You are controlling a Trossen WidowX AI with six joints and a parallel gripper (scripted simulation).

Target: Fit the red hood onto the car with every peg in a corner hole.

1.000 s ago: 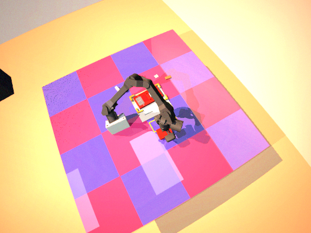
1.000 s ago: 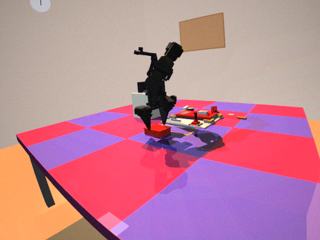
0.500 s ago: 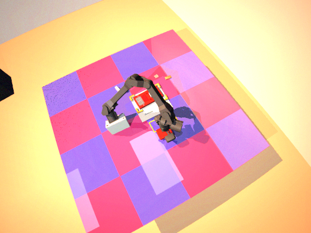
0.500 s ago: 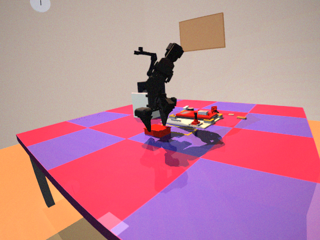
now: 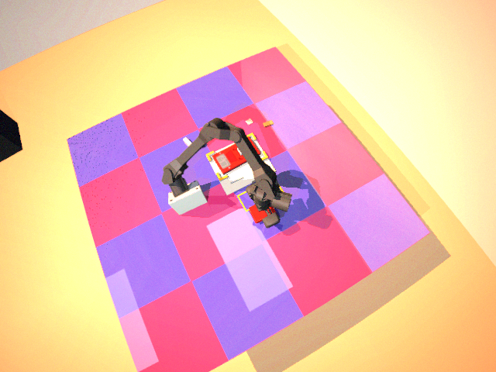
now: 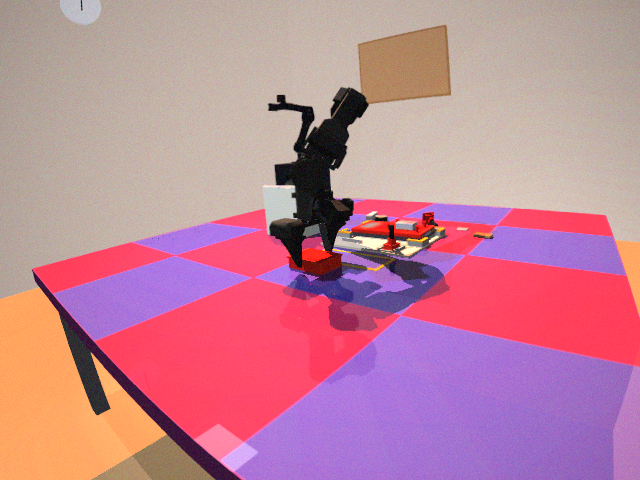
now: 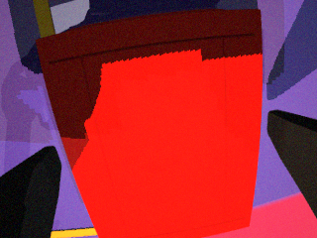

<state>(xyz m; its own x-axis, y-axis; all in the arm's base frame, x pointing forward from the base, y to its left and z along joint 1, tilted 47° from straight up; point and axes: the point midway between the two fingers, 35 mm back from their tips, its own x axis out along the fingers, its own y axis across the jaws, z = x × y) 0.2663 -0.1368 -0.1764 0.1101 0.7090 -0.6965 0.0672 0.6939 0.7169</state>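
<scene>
The red hood (image 5: 257, 213) (image 6: 316, 261) (image 7: 173, 139) lies flat roof up on the table, partly under the arm's shadow. My gripper (image 6: 314, 257) (image 7: 164, 139) is open, pointing down over the hood with one finger beyond each side. The wrist view shows a gap between each fingertip and the hood. In the exterior view the fingertips are low, around the height of the hood. The red chassis (image 5: 230, 160) (image 6: 356, 230) sits in the white jig (image 5: 236, 185) with yellow corners. A light engine block (image 6: 405, 225) stands on its deck. The pegs are too small to make out.
A yellow outline (image 5: 242, 203) (image 7: 74, 232) lies partly under the hood. A red piece with a black upright (image 6: 391, 242) stands at the jig's near edge. A small white piece (image 5: 249, 121) and an orange piece (image 5: 267, 123) lie beyond the jig. The forearm crosses above the chassis.
</scene>
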